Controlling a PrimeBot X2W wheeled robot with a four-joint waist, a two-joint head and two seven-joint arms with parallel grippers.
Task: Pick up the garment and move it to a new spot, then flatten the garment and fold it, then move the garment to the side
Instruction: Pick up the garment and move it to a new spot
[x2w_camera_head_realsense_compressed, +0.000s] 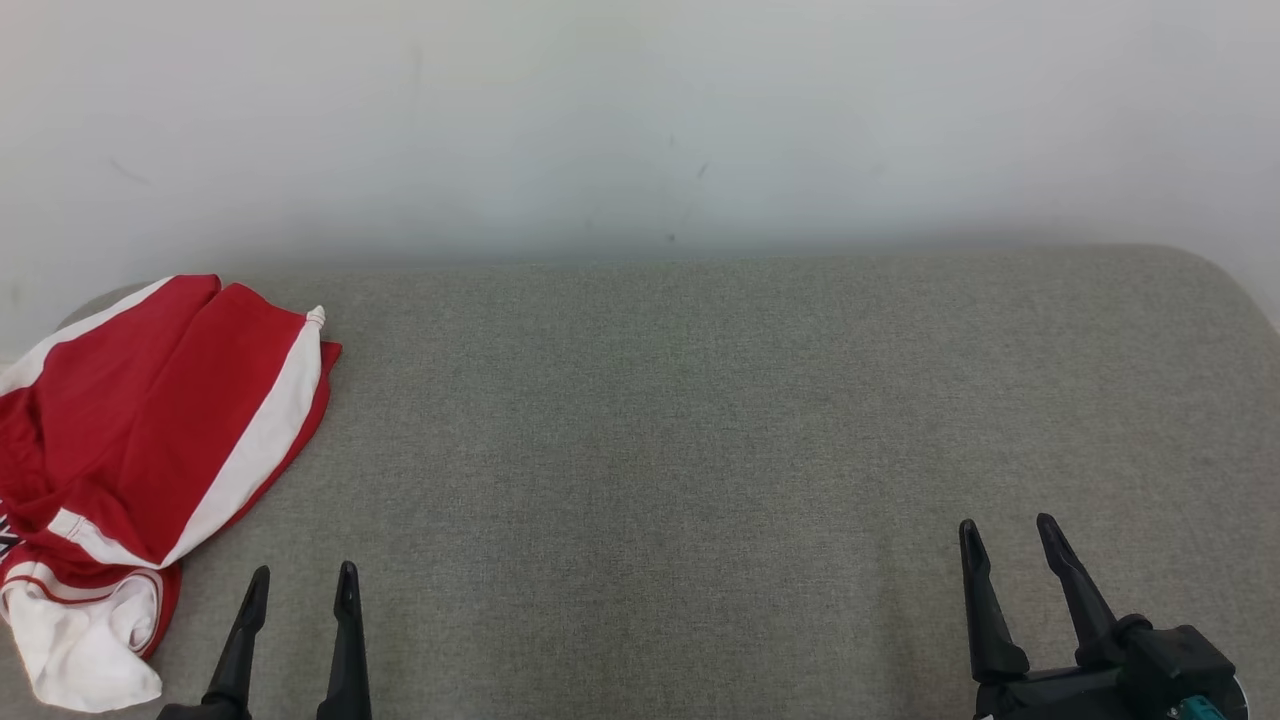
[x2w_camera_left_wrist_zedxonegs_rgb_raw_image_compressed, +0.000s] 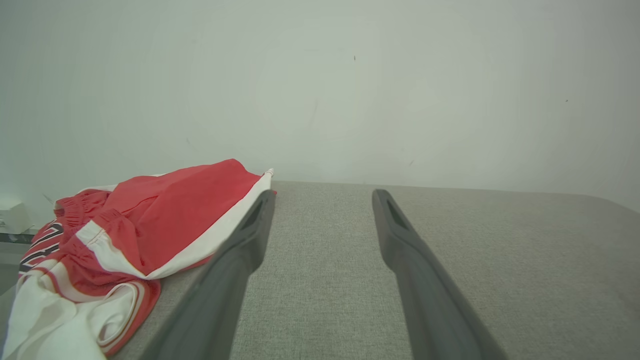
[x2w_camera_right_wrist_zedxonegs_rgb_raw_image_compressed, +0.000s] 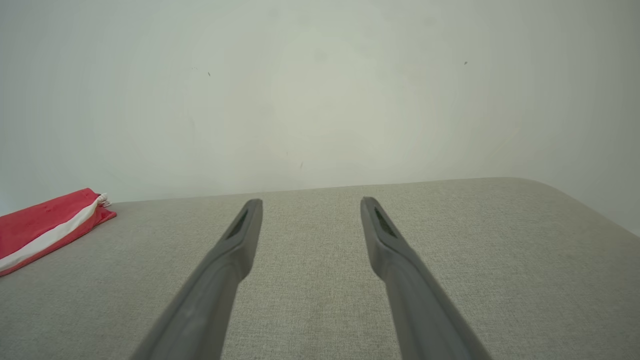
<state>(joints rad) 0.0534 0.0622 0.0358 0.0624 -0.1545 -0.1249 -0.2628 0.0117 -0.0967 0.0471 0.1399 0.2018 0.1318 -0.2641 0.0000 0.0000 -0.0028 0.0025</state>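
Note:
A red garment (x2w_camera_head_realsense_compressed: 150, 430) with white stripes and a white lining lies crumpled at the far left of the grey fabric surface (x2w_camera_head_realsense_compressed: 700, 450), reaching over its left edge. The left wrist view shows the garment (x2w_camera_left_wrist_zedxonegs_rgb_raw_image_compressed: 150, 225) to the left of my fingers, with black lettering at its left end. In the right wrist view a corner of the garment (x2w_camera_right_wrist_zedxonegs_rgb_raw_image_compressed: 45, 225) lies far left. My left gripper (x2w_camera_head_realsense_compressed: 304, 575) stands open near the front edge, just right of the garment and apart from it. At the lower right my right gripper (x2w_camera_head_realsense_compressed: 1007, 527) is open, holding nothing.
A pale wall (x2w_camera_head_realsense_compressed: 640, 120) rises directly behind the surface. The surface has rounded back corners, one at the right (x2w_camera_head_realsense_compressed: 1200, 265). A small white box (x2w_camera_left_wrist_zedxonegs_rgb_raw_image_compressed: 14, 215) shows beyond the garment at the far left of the left wrist view.

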